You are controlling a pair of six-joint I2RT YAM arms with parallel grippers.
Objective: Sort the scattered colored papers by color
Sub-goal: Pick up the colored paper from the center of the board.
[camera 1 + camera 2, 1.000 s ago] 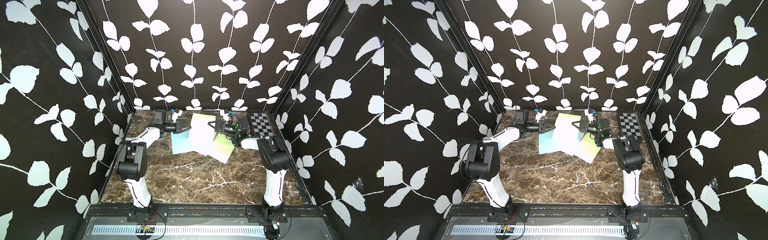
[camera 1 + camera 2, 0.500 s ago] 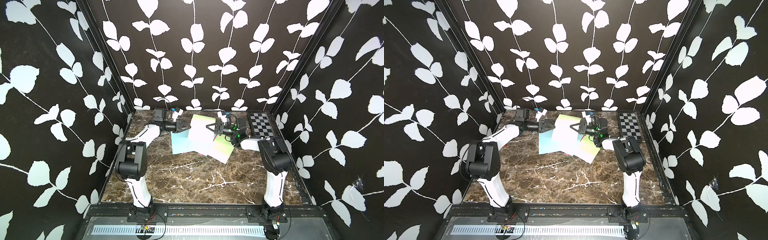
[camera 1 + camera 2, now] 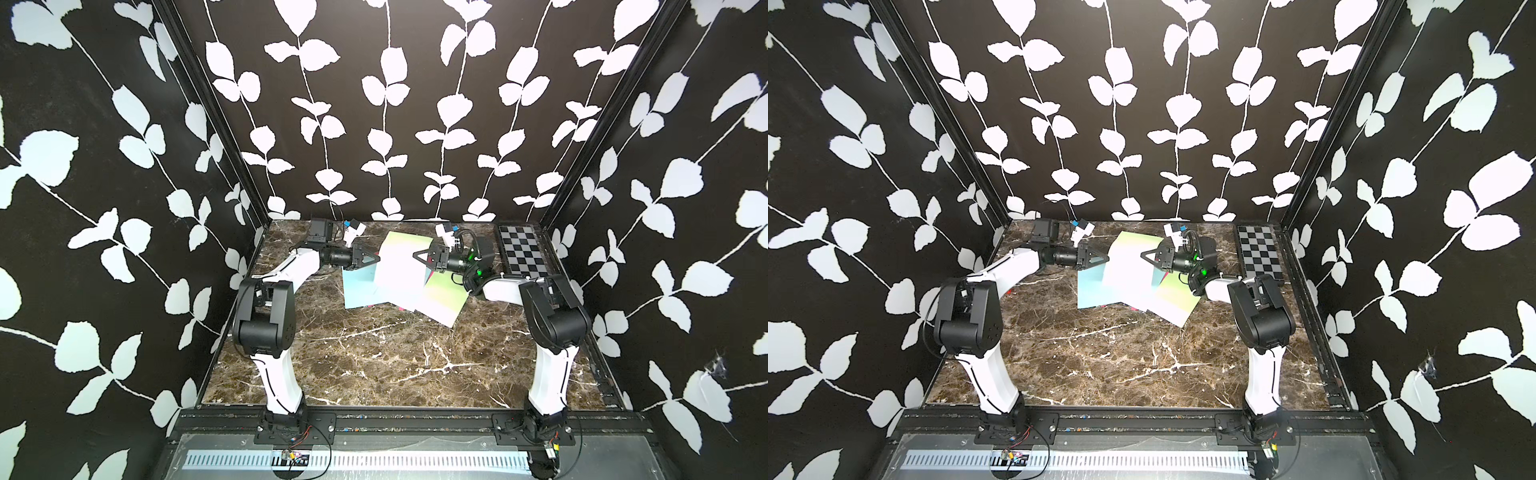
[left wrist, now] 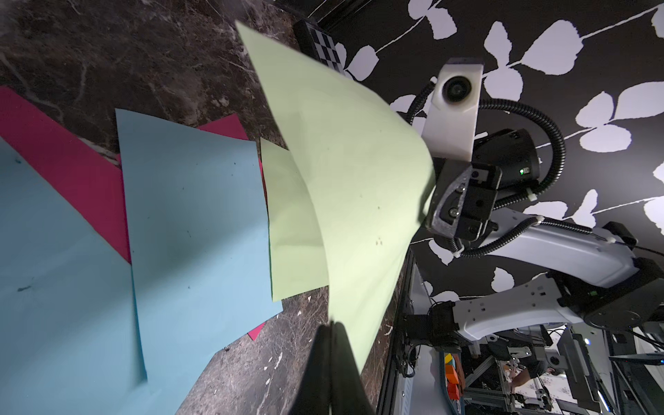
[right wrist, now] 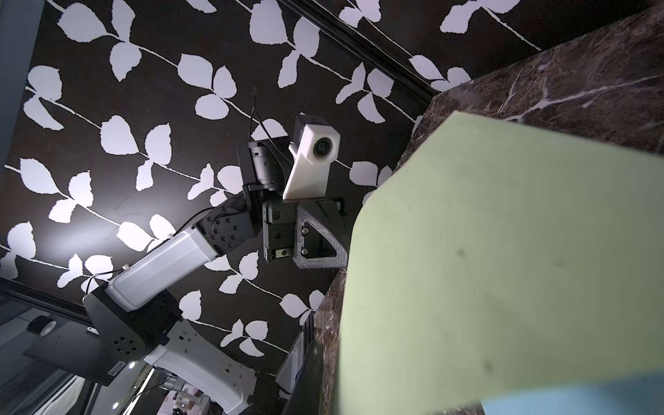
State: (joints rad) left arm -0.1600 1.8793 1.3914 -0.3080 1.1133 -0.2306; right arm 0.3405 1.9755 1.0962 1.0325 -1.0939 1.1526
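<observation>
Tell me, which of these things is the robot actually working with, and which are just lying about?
Part of the job:
- lifted green sheet, pinched by the left gripper and the right gripper
- flat green sheet
- light blue sheets
- magenta sheets

Just lying about:
- checkerboard, at the far right corner of the table

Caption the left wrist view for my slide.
Left gripper and right gripper hold the lifted green sheet over blue sheets, pink sheets and a flat green sheet.
</observation>
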